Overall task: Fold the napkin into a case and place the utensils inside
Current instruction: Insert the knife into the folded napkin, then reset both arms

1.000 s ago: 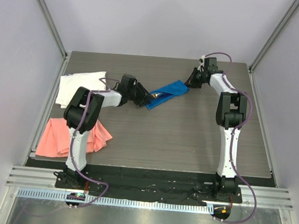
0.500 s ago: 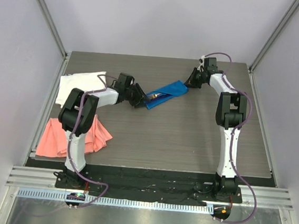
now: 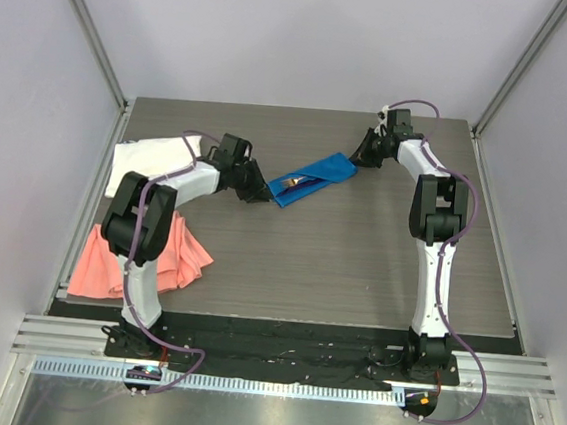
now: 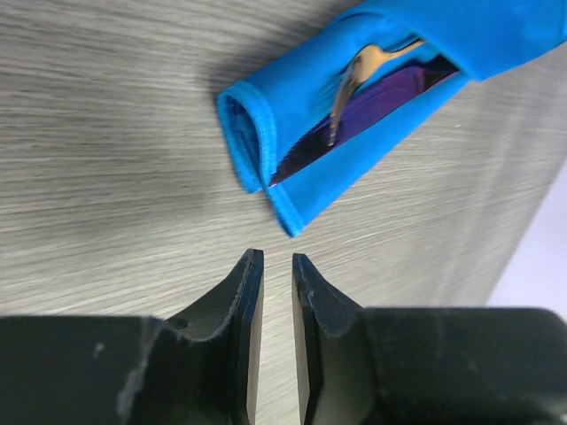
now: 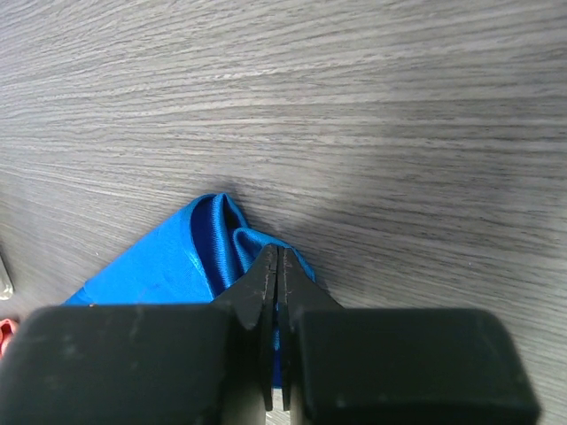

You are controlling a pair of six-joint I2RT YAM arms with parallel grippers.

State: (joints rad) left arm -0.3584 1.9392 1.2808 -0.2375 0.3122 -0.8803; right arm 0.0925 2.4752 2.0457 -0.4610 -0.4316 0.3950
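left gripper (image 4: 277, 257): fingers barely apart, empty, beside case (image 4: 257, 111) mouth
right gripper (image 5: 277, 252): clamped on case corner
utensils (image 4: 385, 99): probably worth tucking deeper, gently

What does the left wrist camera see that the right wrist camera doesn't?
Only the left wrist view shows the open end of the case, with the purple utensil and the tan-ended utensil tucked inside. It also shows the left jaws a little apart, empty, just short of the cloth. Only the right wrist view shows the right jaws shut, pinching the other end of the case. Both show the blue case lying on the grey wooden table.
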